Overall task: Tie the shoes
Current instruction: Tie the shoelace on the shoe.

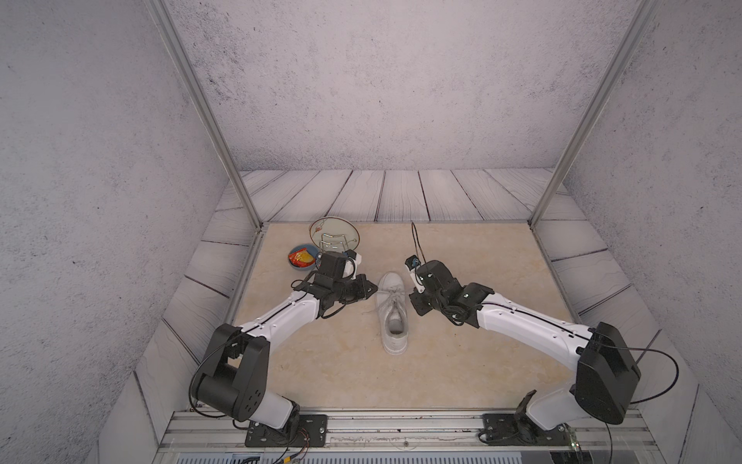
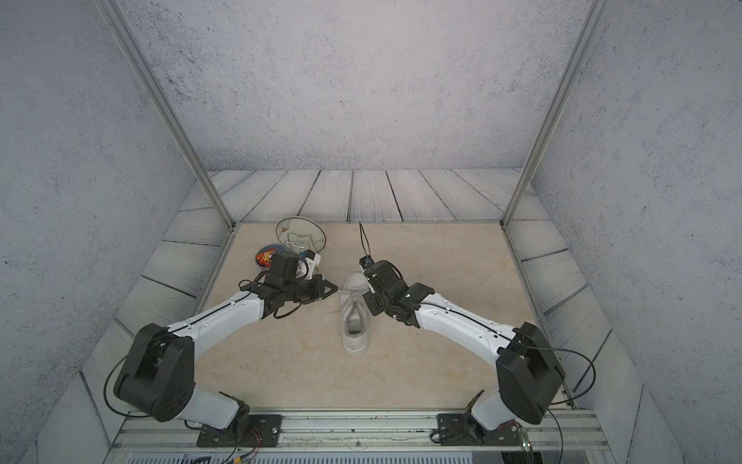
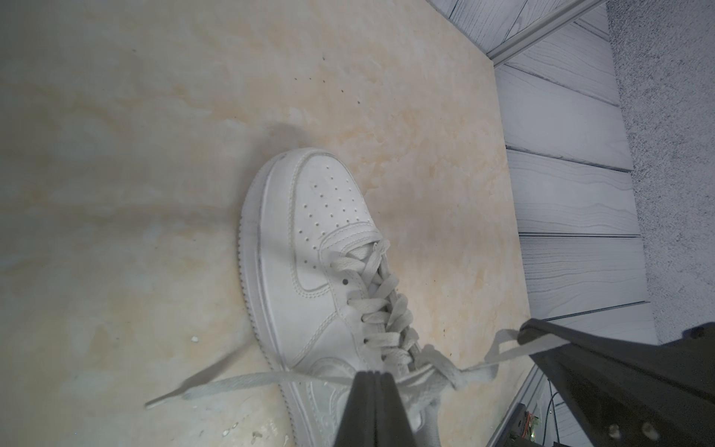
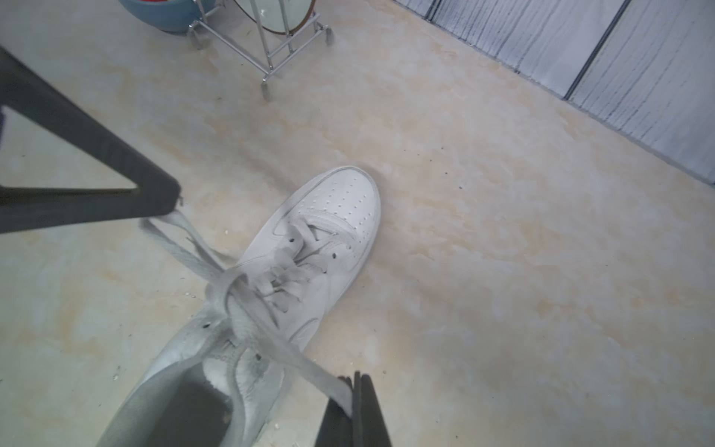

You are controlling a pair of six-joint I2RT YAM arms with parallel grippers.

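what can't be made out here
- Heel of the all-white low-top sneaker: cut off by the frame edge in both wrist views.
- Contents of the round blue bowl: too small in both top views, left arm covers part.
- Knot in the flat white laces: blurred, right wrist view.

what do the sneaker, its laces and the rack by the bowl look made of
Sneaker: smooth matte white leather or imitation, judging by stitched seams and punched toe holes. Laces: flat woven fabric, slightly greyed; the weave shows. Rack: thin metal wire, likely chromed, since it glints brightly.
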